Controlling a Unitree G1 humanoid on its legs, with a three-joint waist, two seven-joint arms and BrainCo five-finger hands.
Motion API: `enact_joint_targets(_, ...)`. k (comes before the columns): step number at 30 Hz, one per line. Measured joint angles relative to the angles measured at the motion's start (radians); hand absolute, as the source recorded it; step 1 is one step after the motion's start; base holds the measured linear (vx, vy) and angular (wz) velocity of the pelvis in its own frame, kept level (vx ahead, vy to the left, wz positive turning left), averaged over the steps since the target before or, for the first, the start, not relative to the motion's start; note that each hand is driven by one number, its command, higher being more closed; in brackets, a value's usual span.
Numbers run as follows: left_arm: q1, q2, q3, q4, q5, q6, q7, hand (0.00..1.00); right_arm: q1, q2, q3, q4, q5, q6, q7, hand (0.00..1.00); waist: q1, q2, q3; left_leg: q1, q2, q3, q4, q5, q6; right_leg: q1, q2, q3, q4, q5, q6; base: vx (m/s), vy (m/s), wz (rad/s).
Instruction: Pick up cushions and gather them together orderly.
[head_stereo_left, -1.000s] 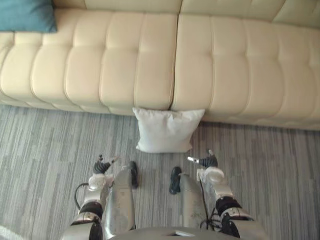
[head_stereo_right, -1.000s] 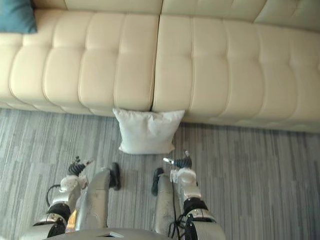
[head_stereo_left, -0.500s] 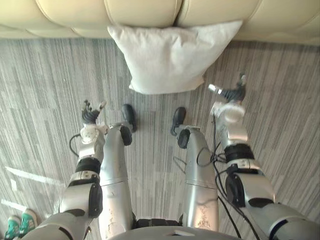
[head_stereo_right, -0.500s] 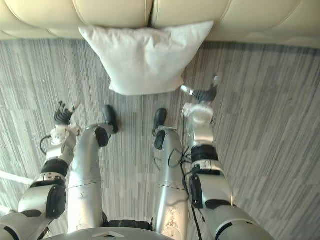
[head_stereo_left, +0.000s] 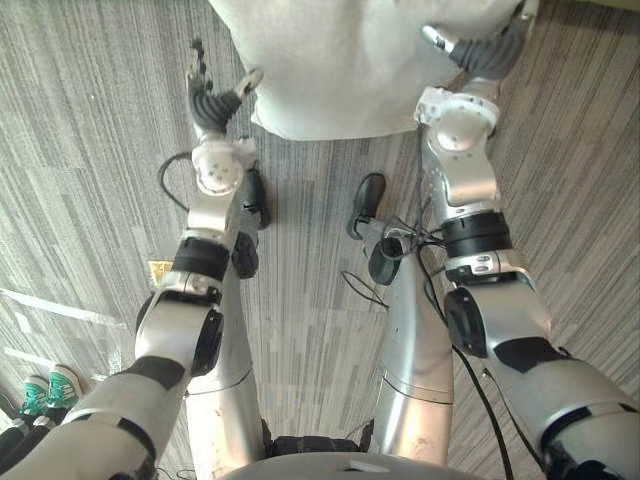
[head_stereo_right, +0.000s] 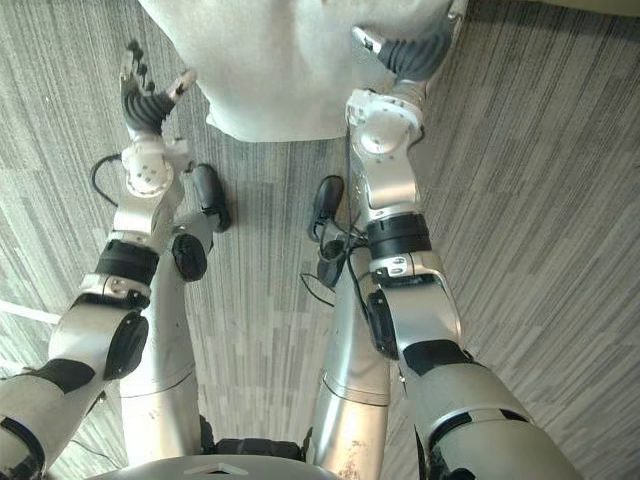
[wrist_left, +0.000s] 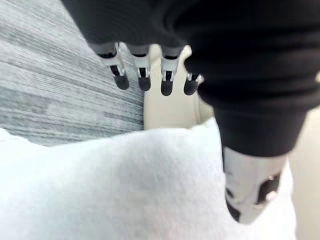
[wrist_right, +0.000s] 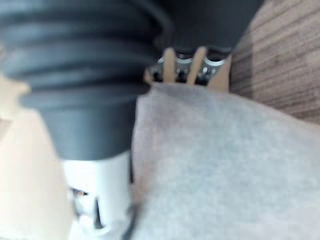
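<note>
Left eye view: white cushion (head_stereo_left: 340, 60) lies on the carpet (head_stereo_left: 90, 170) between the hands; left hand (head_stereo_left: 212, 103) is spread apart beside it, and whether the right hand (head_stereo_left: 480, 55) grips I cannot tell. Uneven squeezing might drop it.

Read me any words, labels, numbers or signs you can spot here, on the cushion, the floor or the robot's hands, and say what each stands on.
No text can be read anywhere.
White cushion: plain cloth, no label or print showing.
Left hand and right hand: no readable marking.
Small tan patch on the carpet: too small to tell whether it bears print.
</note>
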Motion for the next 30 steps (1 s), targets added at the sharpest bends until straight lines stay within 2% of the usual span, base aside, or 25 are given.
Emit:
enact_joint_targets(3,-0.005,0.033,0.018,-0.003,-0.006,0.004,0.004,1.0,-0.004,0.008,0.01,-0.006,0.033,-0.003,0.001,1.0,0.0,0.0,0.0,0.013,0.005,0.0,-0.017,0.013,-0.007,0.007,0.007,-0.002,-0.01,0.007,-0.007,0.0,-0.008,-0.02)
enact_joint_targets(6,-0.005,0.039,0.041,-0.031,-0.081,0.004,0.005,1.0,0.026,0.036,0.014,-0.085,0.049,-0.004,0.02,1.0,-0.003,0.0,0.0,0.019,0.014,-0.015,-0.021,0.02,-0.015,0.026,0.017,-0.022,-0.022,0.011,-0.014,0.0,-0.024,-0.05)
enact_joint_targets(10,-0.004,0.037,0.04,-0.065,-0.099,0.004,0.002,1.0,0.08,0.047,0.022,-0.176,0.057,-0.018,0.033,1.0,-0.006,0.0,-0.001,0.036,0.018,-0.029,-0.037,0.03,-0.018,0.047,0.021,-0.035,-0.035,0.014,-0.018,0.0,-0.005,0.01)
enact_joint_targets(14,0.03,0.02,0.036,-0.17,-0.099,0.004,0.002,1.0,0.16,0.075,0.019,-0.253,0.056,-0.042,0.044,1.0,-0.013,0.0,-0.002,0.082,0.018,-0.034,-0.062,0.037,-0.024,0.097,0.024,-0.047,-0.058,0.016,-0.022,0.0,-0.008,0.02)
enact_joint_targets(16,0.12,0.0,0.032,-0.292,-0.097,0.003,0.003,1.0,0.264,0.102,0.022,-0.323,0.056,-0.052,0.065,1.0,-0.016,0.0,-0.002,0.145,0.019,-0.035,-0.084,0.039,-0.028,0.164,0.029,-0.055,-0.088,0.017,-0.022,0.04,-0.014,0.0)
enact_joint_targets(18,0.175,-0.015,0.028,-0.345,-0.097,-0.001,0.003,1.0,0.322,0.117,0.036,-0.356,0.055,-0.055,0.071,1.0,-0.017,0.0,-0.002,0.191,0.022,-0.036,-0.1,0.039,-0.028,0.213,0.036,-0.058,-0.108,0.017,-0.023,0.06,-0.012,-0.02)
enact_joint_targets(22,0.389,-0.051,-0.005,-0.543,-0.098,-0.038,-0.004,1.0,0.538,0.15,0.081,-0.513,0.022,-0.081,0.11,1.0,-0.019,0.0,-0.003,0.386,0.025,-0.03,-0.155,0.034,-0.032,0.42,0.043,-0.078,-0.181,0.02,-0.021,0.09,-0.004,0.02)
enact_joint_targets(23,0.444,-0.058,-0.018,-0.597,-0.097,-0.049,-0.008,1.0,0.591,0.149,0.087,-0.551,0.017,-0.102,0.127,1.0,-0.02,0.0,-0.004,0.441,0.025,-0.029,-0.167,0.027,-0.032,0.475,0.044,-0.079,-0.197,0.019,-0.02,0.07,0.002,0.02)
enact_joint_targets(24,0.488,-0.063,-0.032,-0.628,-0.097,-0.058,-0.011,1.0,0.632,0.15,0.092,-0.571,0.014,-0.119,0.138,1.0,-0.019,-0.001,-0.016,0.471,0.024,-0.026,-0.173,0.02,-0.032,0.507,0.046,-0.078,-0.212,0.017,-0.016,0.05,0.007,-0.03)
enact_joint_targets(26,0.661,-0.083,-0.075,-0.699,-0.093,-0.095,-0.044,1.0,0.812,0.149,0.123,-0.629,-0.01,-0.16,0.193,1.0,-0.018,-0.003,-0.16,0.509,0.021,-0.016,-0.204,-0.005,-0.03,0.548,0.049,-0.075,-0.255,0.003,0.002,0.05,0.046,-0.03)
enact_joint_targets(27,0.684,-0.083,-0.083,-0.711,-0.088,-0.099,-0.048,1.0,0.844,0.149,0.128,-0.643,-0.015,-0.169,0.201,1.0,-0.018,-0.003,-0.161,0.538,0.019,-0.013,-0.212,-0.005,-0.03,0.578,0.048,-0.075,-0.265,0.001,0.005,0.12,0.059,0.02)
enact_joint_targets(28,0.743,-0.089,-0.098,-0.721,-0.073,-0.107,-0.066,1.0,0.927,0.152,0.136,-0.667,-0.015,-0.181,0.229,1.0,-0.01,-0.004,-0.161,0.62,0.017,-0.002,-0.234,-0.005,-0.032,0.659,0.048,-0.074,-0.292,0.006,0.008,0.16,0.045,0.03)
enact_joint_targets(30,0.857,-0.09,-0.105,-0.76,-0.054,-0.107,-0.084,1.0,1.028,0.15,0.17,-0.672,-0.016,-0.186,0.267,1.0,-0.014,-0.011,-0.178,0.731,0.015,0.005,-0.26,-0.012,-0.037,0.771,0.051,-0.071,-0.339,0.01,0.01,0.16,0.048,-0.03)
